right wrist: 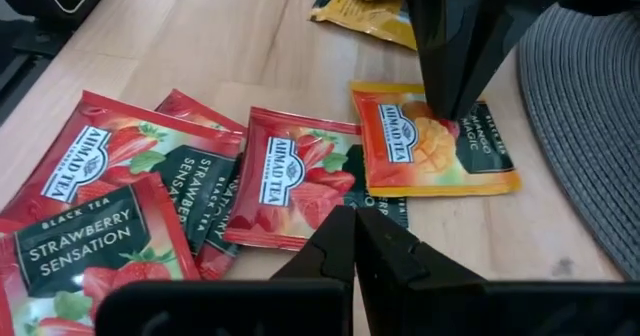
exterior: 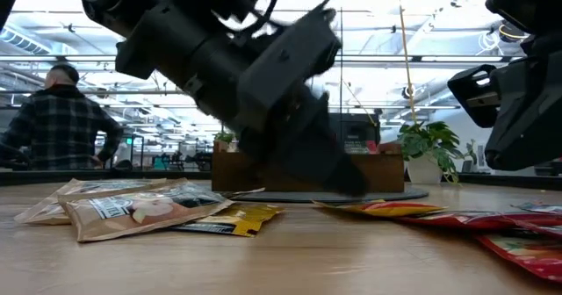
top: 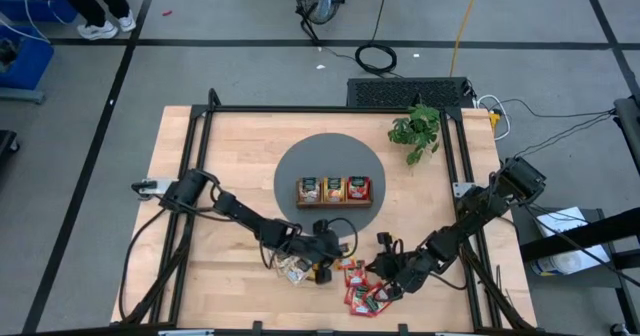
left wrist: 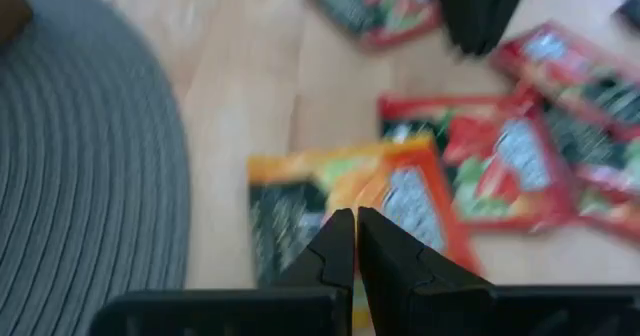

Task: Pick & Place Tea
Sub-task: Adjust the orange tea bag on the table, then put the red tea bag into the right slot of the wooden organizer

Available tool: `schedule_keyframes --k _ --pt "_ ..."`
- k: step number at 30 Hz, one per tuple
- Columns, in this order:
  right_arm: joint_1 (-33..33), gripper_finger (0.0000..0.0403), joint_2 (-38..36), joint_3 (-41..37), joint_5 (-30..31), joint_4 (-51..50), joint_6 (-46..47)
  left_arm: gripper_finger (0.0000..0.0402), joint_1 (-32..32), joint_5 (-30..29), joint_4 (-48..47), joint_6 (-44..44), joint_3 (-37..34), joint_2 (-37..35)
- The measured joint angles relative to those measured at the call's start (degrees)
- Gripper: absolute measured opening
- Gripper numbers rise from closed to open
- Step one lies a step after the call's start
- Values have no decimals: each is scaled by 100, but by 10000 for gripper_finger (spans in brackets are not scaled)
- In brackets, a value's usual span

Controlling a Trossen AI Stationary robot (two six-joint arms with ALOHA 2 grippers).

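Note:
Tea sachets lie flat near the table's near edge: pale tan ones (top: pixel 292 268), an orange-yellow one (right wrist: pixel 435 151) and several red ones (right wrist: pixel 295 181). My left gripper (left wrist: pixel 355 238) is shut, and its tips are down on the orange-yellow sachet. Just to the right, my right gripper (right wrist: pixel 355 228) is shut and hovers over the red sachets, touching nothing. The brown wooden tray (top: pixel 333 190) holds sachets in its three compartments and stands on a round grey mat (top: pixel 300 156). My left gripper sets its shut fingertips (right wrist: pixel 452 101) on the orange-yellow sachet's printed top face (right wrist: pixel 425 126), near the middle of its left edge. The fingers slant down from the table's left. The sachet lies flat on the table, and no part of it shows between the fingers.
Another yellow sachet (right wrist: pixel 365 11) lies beyond the left gripper, by the tan ones. A potted plant (top: pixel 418 131) stands at the far right. A black frame (top: pixel 200 176) runs along the table's sides. A person stands in the room beyond (exterior: pixel 61 124).

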Motion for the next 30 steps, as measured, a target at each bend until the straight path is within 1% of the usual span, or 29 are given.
schedule_keyframes --k 3,8,14,17,19,23,24,28,30 --pt "2 0 0 0 -22 -40 88 21 0 -15 -333 -104 5 -3" --pt "0 0 0 0 -464 -85 177 21 16 -187 -986 -364 31 -35" --pt "0 0 0 0 -461 -211 567 21 26 -179 -1221 -358 28 -79" --pt "0 0 0 0 -467 -244 784 21 1 -109 -1252 -102 0 -234" --pt "0 0 0 0 -472 -264 858 21 -84 -143 -1270 253 -32 -447" --pt "-13 0 0 0 -468 -321 1147 21 -295 -145 -988 813 31 -842" --pt "-19 0 0 0 -474 -341 1316 21 -333 -125 -964 852 31 -868" --pt "-72 0 0 -27 -468 -432 1998 21 -439 450 -830 916 37 -730" --pt "-120 0 0 -98 -478 -391 2401 21 -495 538 -820 808 229 -578"
